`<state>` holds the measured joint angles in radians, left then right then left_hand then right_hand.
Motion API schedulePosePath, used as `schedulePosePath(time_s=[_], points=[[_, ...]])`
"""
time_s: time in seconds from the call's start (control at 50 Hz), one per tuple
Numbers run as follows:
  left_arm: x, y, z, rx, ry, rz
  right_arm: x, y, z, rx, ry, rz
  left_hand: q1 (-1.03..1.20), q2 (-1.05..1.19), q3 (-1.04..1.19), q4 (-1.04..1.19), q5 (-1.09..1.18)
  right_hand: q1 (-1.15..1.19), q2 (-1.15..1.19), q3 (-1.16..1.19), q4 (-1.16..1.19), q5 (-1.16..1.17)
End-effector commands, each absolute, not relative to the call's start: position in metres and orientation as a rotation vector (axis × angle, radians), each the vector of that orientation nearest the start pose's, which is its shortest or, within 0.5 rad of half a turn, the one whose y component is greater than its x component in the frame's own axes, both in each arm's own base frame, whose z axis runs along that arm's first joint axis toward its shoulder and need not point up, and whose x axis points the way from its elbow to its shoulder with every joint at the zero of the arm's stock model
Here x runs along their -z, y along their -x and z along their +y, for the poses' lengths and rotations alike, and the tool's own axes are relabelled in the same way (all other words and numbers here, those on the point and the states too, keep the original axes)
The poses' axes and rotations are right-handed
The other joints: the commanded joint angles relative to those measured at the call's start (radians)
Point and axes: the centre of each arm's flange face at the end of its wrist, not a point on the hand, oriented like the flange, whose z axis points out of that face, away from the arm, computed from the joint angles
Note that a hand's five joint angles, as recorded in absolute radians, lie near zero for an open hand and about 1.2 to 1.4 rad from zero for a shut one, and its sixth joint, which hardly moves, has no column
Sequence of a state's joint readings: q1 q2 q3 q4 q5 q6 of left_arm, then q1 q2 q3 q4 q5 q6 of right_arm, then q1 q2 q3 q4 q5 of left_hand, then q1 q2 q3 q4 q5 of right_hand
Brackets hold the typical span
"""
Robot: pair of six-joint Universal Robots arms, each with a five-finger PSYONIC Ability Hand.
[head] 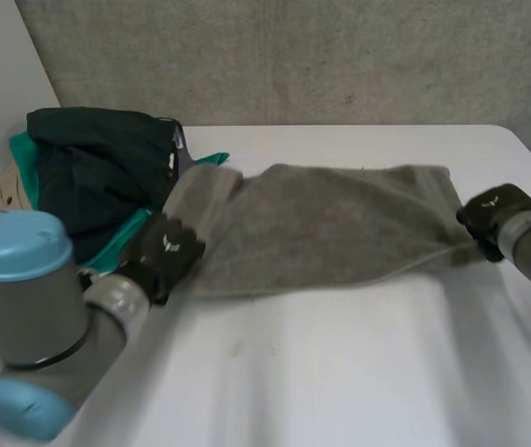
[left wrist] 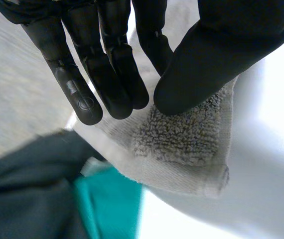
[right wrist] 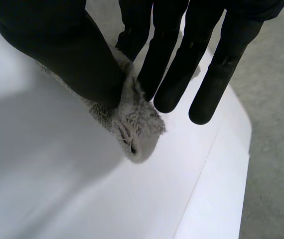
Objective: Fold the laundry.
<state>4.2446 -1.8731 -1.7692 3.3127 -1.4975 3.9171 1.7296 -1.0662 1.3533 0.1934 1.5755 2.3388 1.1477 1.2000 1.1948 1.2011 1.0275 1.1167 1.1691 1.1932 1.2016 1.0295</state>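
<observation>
**Grey towel stretched across the white table, one hand on each end**

So here's where we're at. The towel [head: 331,223] lies lengthwise across the far half of the table [head: 340,372], mostly flat with a few soft wrinkles. Its long front edge runs from one hand to the other.

Our left hand [head: 165,253] is at the towel's left end. In the left wrist view, the thumb [left wrist: 216,55] and fingers [left wrist: 107,64] pinch the cloth just in from the corner, and the hemmed corner sticks out past the fingertips. Our right hand [head: 491,212] is at the right end, near the table's right edge. In its own wrist view it's also clamped on, with a bunched-up towel corner squeezed between the thumb [right wrist: 67,50] and a finger while the other fingers stay straight beside it.

The tabletop is plain white, smooth and bare in front of the towel. At the far left corner there's a pile: a dark garment [head: 98,168] on top, a teal garment [head: 121,244] poking out underneath, and a bit of beige cloth [head: 5,191] at the left edge. The towel's left end lies right up against that pile.

Behind the table is a rough grey concrete-looking floor [head: 293,56], with a plain pale wall to the left. Past the table's right edge, the right wrist view shows a grey floor [right wrist: 276,124].
</observation>
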Motion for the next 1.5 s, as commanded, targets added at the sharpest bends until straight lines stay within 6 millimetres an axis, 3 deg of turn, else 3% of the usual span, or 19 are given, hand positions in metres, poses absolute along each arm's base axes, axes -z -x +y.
schedulePosePath(time_s=[0.02,0.12,0.22,0.34,0.42,0.48,0.54,0.56,0.58,0.66,0.72,0.78,0.86,1.08,1.24,1.26,1.3,1.38,1.5], points=[[-0.194,0.221,-0.131,1.213,-1.677,2.223,-0.203,-0.142,-0.272,1.322,1.804,2.788,0.249,0.196,0.201,0.195,0.194,0.28,0.227,0.203,0.195,0.192],[-0.2,0.221,-0.125,1.202,-1.703,2.223,-0.193,-0.127,-0.258,1.148,1.928,2.801,0.249,0.196,0.201,0.195,0.194,0.28,0.227,0.203,0.195,0.192],[-0.2,0.234,-0.147,1.319,-1.669,2.165,-0.193,-0.127,-0.262,1.199,1.883,2.793,0.249,0.196,0.201,0.195,0.194,0.28,0.227,0.203,0.195,0.192],[-0.184,0.26,-0.201,1.449,-1.59,2.093,-0.195,-0.133,-0.288,1.458,1.736,2.768,0.249,0.196,0.201,0.195,0.194,0.28,0.227,0.203,0.195,0.192],[-0.178,0.284,-0.252,1.582,-1.504,2.007,-0.191,-0.135,-0.321,1.588,1.679,2.758,0.249,0.196,0.201,0.195,0.194,0.28,0.227,0.203,0.195,0.192],[-0.186,0.297,-0.282,1.68,-1.447,1.918,-0.21,-0.146,-0.355,1.856,1.606,2.684,0.249,0.196,0.201,0.195,0.194,0.28,0.227,0.203,0.195,0.192],[-0.217,0.308,-0.329,1.848,-1.326,1.712,-0.244,-0.157,-0.383,2.177,1.444,2.573,0.249,0.196,0.201,0.195,0.194,0.28,0.227,0.203,0.195,0.192],[-0.229,0.309,-0.341,1.898,-1.282,1.64,-0.27,-0.162,-0.397,2.383,1.287,2.477,0.249,0.196,0.201,0.195,0.194,0.28,0.227,0.203,0.195,0.192],[-0.261,0.312,-0.362,2.02,-1.162,1.469,-0.283,-0.164,-0.402,2.475,1.215,2.423,0.249,0.196,0.201,0.195,0.194,0.28,0.227,0.203,0.195,0.192],[-0.349,0.318,-0.385,2.334,-0.79,1.029,-0.354,-0.167,-0.424,2.961,0.75,1.96,0.249,0.196,0.201,0.195,0.194,0.28,0.227,0.203,0.195,0.192],[-0.394,0.315,-0.386,2.482,-0.559,0.769,-0.392,-0.163,-0.427,3.184,0.491,1.595,0.249,0.196,0.201,0.195,0.194,0.28,0.227,0.203,0.195,0.192],[-0.408,0.31,-0.387,2.528,-0.481,0.698,-0.405,-0.165,-0.424,3.25,0.414,1.464,0.249,0.196,0.201,0.195,0.194,0.28,0.227,0.203,0.195,0.192],[-0.401,0.306,-0.391,2.551,-0.495,0.767,-0.395,-0.168,-0.429,3.222,0.456,1.519,0.249,0.196,0.201,0.195,0.194,0.28,0.227,0.203,0.195,0.192],[-0.32,0.306,-0.398,2.503,-0.677,1.127,-0.331,-0.179,-0.44,2.972,0.62,1.828,0.249,0.196,0.201,0.195,0.194,0.28,0.227,0.203,0.195,0.192],[-0.236,0.332,-0.358,2.452,-0.88,1.443,-0.269,-0.208,-0.412,2.598,0.982,2.099,0.182,0.13,0.135,0.129,0.128,0.28,0.227,0.203,0.195,0.192],[-0.222,0.338,-0.346,2.469,-0.906,1.534,-0.269,-0.214,-0.408,2.59,1.021,2.079,-0.414,-0.467,-0.461,-0.468,-0.469,0.28,0.227,0.203,0.195,0.192],[-0.212,0.341,-0.337,2.492,-0.908,1.62,-0.274,-0.224,-0.399,2.591,1.072,2.043,-0.909,-0.961,-0.956,-0.962,-0.963,0.28,0.227,0.203,0.195,0.192],[-0.202,0.343,-0.326,2.545,-0.847,1.808,-0.3,-0.244,-0.371,2.622,1.125,1.929,-0.973,-1.025,-1.02,-1.027,-1.027,0.28,0.227,0.203,0.195,0.192],[-0.198,0.357,-0.306,2.582,-0.833,2.034,-0.369,-0.258,-0.317,2.706,1.121,1.722,-0.973,-1.025,-1.02,-1.027,-1.027,0.28,0.227,0.203,0.195,0.192]])
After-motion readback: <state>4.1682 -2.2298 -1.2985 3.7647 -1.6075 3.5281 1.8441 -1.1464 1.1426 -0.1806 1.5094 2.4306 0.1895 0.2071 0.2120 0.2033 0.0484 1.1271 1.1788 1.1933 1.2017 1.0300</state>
